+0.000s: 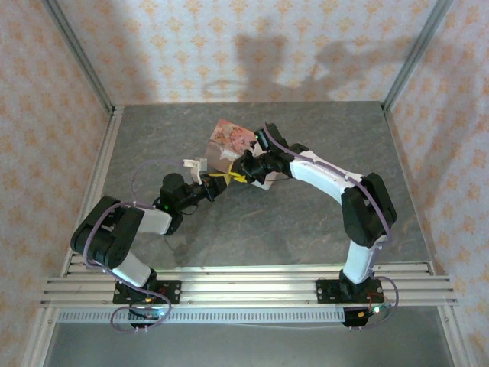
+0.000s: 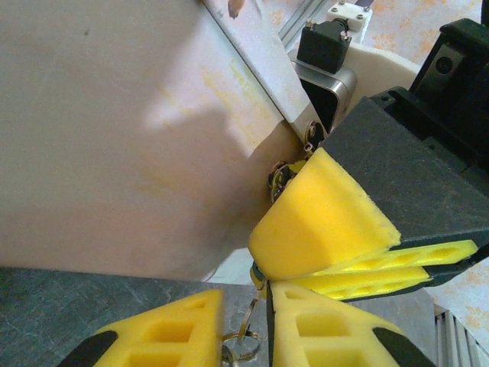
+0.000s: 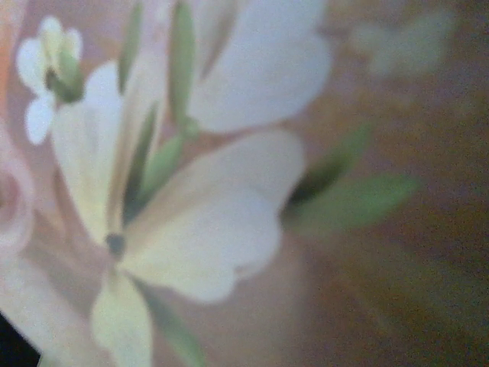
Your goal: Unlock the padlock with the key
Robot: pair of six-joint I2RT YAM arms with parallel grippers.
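The pink illustrated tin (image 1: 231, 140) stands tilted at mid-table; its pale side (image 2: 114, 138) is at the left of the left wrist view, and its blurred flower picture (image 3: 229, 191) is close up in the right wrist view. My right gripper (image 1: 241, 174) is shut, its yellow fingers (image 2: 328, 222) pinching the teal padlock (image 2: 260, 272), which is mostly hidden, by the tin's hasp (image 2: 281, 182). My left gripper (image 1: 222, 178) meets it from the left. Its fingers (image 2: 168, 332) are parted around the thin silvery key (image 2: 254, 310) and its ring, not gripping them, the blade reaching up to the padlock.
The grey table (image 1: 252, 229) is walled by patterned panels with metal posts at the back corners (image 1: 113, 107). An aluminium rail (image 1: 244, 283) runs along the near edge by the arm bases. Both arms crowd in beside the tin.
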